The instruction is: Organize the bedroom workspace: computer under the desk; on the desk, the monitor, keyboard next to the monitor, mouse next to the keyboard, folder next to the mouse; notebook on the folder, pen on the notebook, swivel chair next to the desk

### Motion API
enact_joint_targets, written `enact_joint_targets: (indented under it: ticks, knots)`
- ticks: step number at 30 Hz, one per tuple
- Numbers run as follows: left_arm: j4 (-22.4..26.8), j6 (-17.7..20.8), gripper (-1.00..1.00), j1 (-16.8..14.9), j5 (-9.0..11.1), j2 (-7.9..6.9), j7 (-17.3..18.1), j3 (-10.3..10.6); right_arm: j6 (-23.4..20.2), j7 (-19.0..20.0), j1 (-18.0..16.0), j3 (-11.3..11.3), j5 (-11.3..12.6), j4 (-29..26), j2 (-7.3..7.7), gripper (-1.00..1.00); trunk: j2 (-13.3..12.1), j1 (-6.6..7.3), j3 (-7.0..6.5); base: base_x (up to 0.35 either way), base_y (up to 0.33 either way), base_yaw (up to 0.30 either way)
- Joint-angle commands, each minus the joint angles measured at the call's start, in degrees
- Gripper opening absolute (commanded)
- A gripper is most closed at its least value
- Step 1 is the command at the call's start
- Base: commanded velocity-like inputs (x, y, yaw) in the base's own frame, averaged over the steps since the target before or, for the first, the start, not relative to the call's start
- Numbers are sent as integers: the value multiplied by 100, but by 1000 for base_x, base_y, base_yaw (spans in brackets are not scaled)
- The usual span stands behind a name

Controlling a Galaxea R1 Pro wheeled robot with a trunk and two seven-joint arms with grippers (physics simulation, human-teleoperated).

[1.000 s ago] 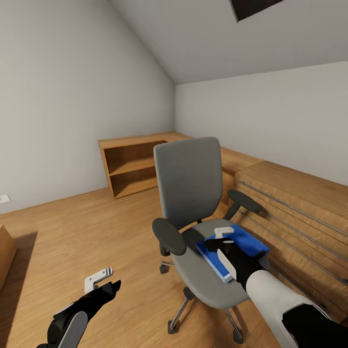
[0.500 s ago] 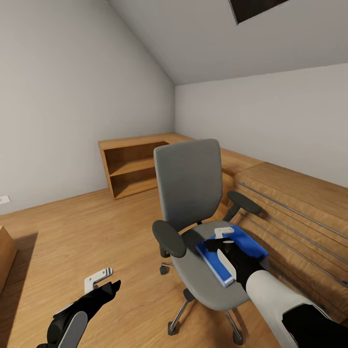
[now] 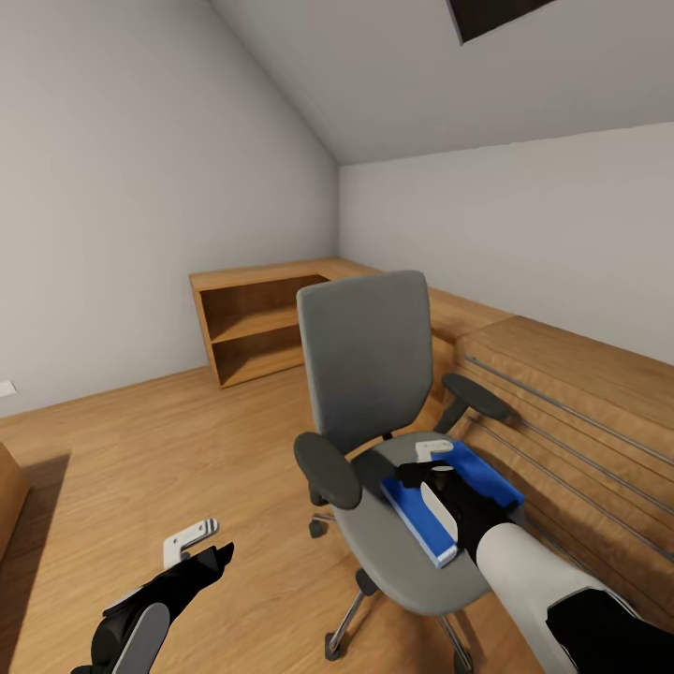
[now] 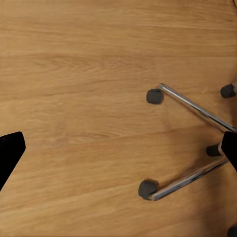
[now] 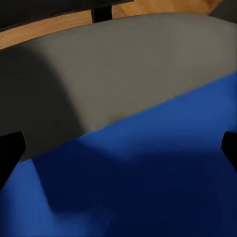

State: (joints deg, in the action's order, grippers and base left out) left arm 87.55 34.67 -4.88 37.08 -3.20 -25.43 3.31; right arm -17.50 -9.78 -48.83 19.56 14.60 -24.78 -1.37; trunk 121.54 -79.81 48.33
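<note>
The swivel chair [image 3: 365, 356] has a grey seat and back and black armrests, and stands on the wooden floor in front of me. The bright blue folder [image 3: 489, 477] lies flat on its seat. My right gripper [image 3: 435, 480] hovers just over the folder, open. In the right wrist view, the folder [image 5: 158, 187] and grey seat [image 5: 123, 74] lie between the spread fingertips of that gripper [image 5: 118, 150]. My left gripper [image 3: 201, 550] hangs open over the floor to the left of the chair. The left wrist view shows this gripper [image 4: 118, 148] above the chair's chrome base [image 4: 192, 106] and castors.
A light wooden shelf unit [image 3: 253, 323] stands against the far wall behind the chair. A long low wooden structure [image 3: 580, 402] runs along the right wall, close to the chair. A wooden box edge [image 3: 9, 496] shows at far left. Bare wooden floor [image 3: 187, 440] lies between.
The whole view has shifted slightly. The chair with the folder sits a little lower and nearer in the picture. Both grippers keep their place and stay open.
</note>
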Motion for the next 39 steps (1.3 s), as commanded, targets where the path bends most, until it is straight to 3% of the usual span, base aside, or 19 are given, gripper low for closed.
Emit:
enact_joint_targets:
  ticks: [1,25,35,39]
  knots:
    - [7,5,100,-4,61,-5,-59,12,-25,-51,-4,48,60,-10,5,100,3,0,6,36,0,0]
    - [7,7,100,-4,86,-4,-72,12,-25,-53,-4,48,60,-10,2,100,3,0,6,107,0,0]
    - [14,0,100,-4,80,3,-85,28,-25,-51,-4,48,60,-10,-1,100,404,-219,185,1,0,0]
    - [8,5,100,-4,80,7,-82,29,-25,-52,-4,48,60,-10,-3,100,444,-241,203,0,0,0]
